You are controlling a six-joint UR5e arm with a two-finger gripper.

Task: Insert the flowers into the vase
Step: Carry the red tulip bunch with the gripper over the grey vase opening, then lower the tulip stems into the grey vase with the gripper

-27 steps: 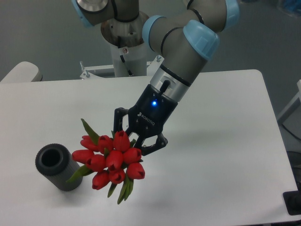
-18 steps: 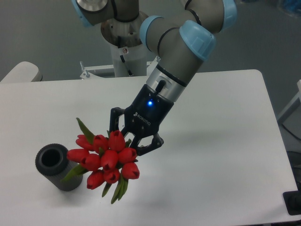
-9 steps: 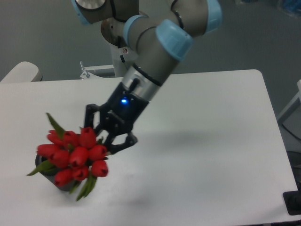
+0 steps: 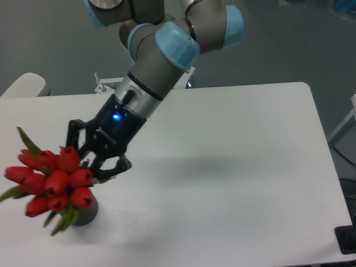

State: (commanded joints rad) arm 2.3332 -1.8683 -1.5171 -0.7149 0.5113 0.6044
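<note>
Item, surface: we are working over a broad white table with rounded corners (image 4: 250, 167), with a grey wall behind it and a pale rounded object (image 4: 25, 84) at the far left edge.

Item, arm: our grey arm with pale blue joint caps (image 4: 167, 50) is now reaching much further left than a second ago.

Item, black two-finger gripper (image 4: 92, 161): we are clamping it around the stems, which are hidden behind the buds.

Item, tight bunch of red closed tulip buds with green leaves (image 4: 53, 181): it is hanging tilted, now covering the vase instead of sitting beside it.

Item, dark grey vase (image 4: 88, 211): only a sliver is showing below the buds. We judge the stems are nearing the mouth, though we cannot tell whether they are entering it.
</note>
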